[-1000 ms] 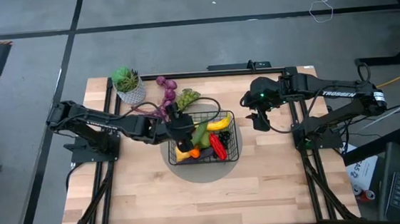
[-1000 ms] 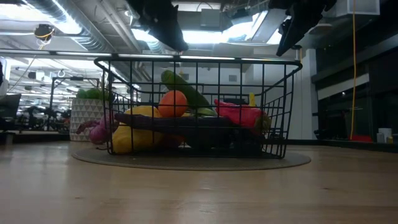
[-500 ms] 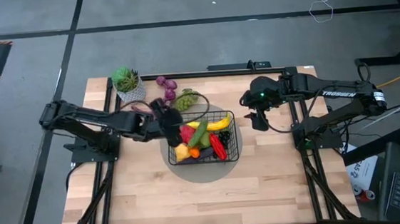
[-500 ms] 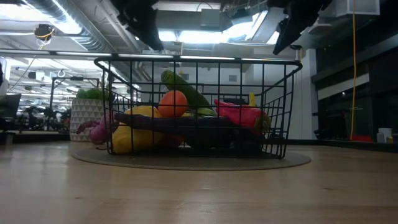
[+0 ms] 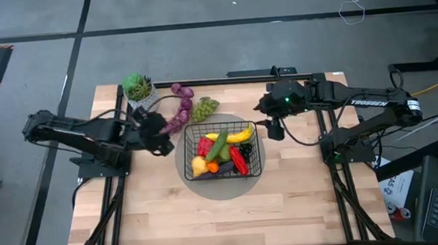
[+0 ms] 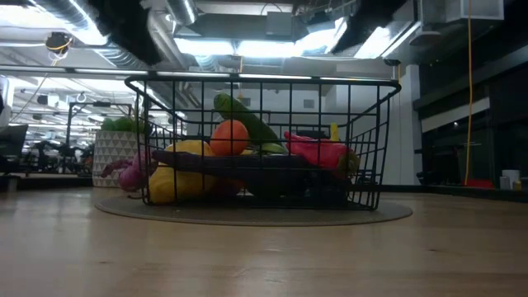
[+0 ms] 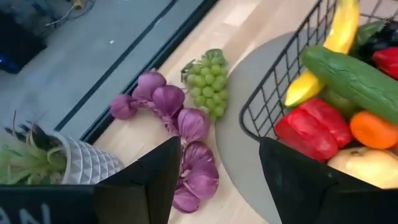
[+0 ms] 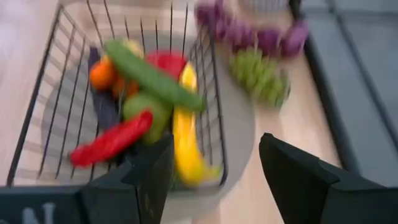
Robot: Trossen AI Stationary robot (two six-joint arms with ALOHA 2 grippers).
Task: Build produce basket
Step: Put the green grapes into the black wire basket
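The black wire basket [image 5: 249,161] stands on a round grey mat [image 5: 224,185] at the table's middle. It holds a banana [image 5: 239,135], a cucumber [image 5: 219,147], red peppers [image 5: 240,162], an orange fruit and a yellow fruit [image 5: 198,167]. A string of purple onions and green grapes [image 5: 206,105] lie on the table just beyond the basket's far left corner. My left gripper [image 5: 167,134] is open and empty, left of the basket, with the purple onions [image 7: 189,158] ahead of its fingers. My right gripper [image 5: 270,128] is open and empty, right of the basket [image 8: 211,106].
A white pot with a green plant [image 5: 140,89] stands at the table's far left, close to the purple onions. Bare wood lies between the mat and the near edge.
My left gripper has drawn back from above the basket toward the table's left edge and now hangs clear of the basket's left rim. My right gripper has shifted a little toward the basket. The produce in the basket has stayed in place.
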